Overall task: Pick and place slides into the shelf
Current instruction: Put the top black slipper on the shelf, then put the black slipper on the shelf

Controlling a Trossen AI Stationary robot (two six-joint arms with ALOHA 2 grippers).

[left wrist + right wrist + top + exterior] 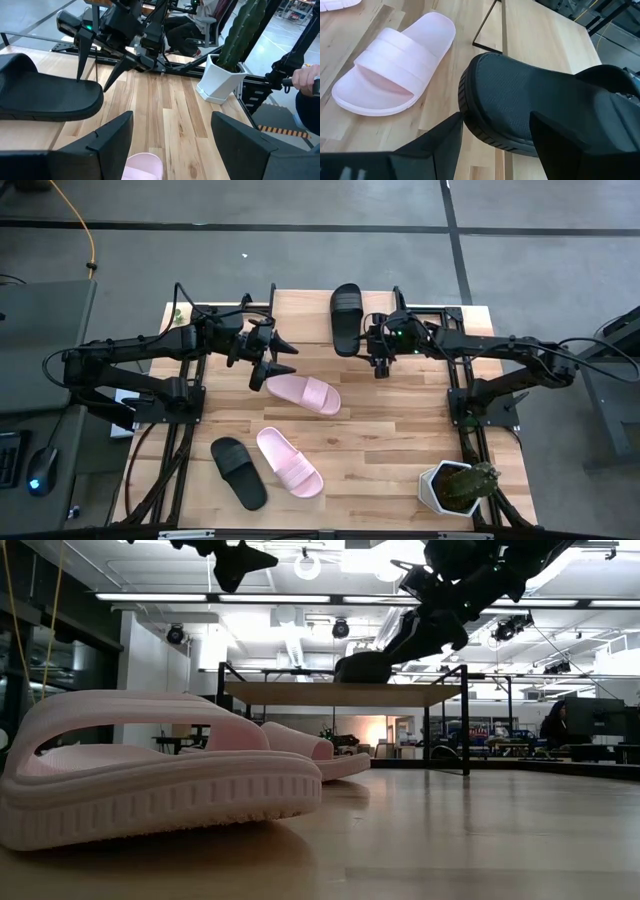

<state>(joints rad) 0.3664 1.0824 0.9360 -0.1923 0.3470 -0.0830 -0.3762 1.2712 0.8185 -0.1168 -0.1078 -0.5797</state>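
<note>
Light wood counter (400,440) fills frame centre. Shelf (420,315) stands at its upper edge, one black slide (346,317) on top. On counter: pink slide (303,393) at centre; black slide (239,472) and second pink slide (289,461) side by side, lower left; white cactus pot (452,487) lower right.

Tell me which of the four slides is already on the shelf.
The black slide beside the right tool, resting on the shelf. The other black slide and both pink slides lie on the table.
</note>
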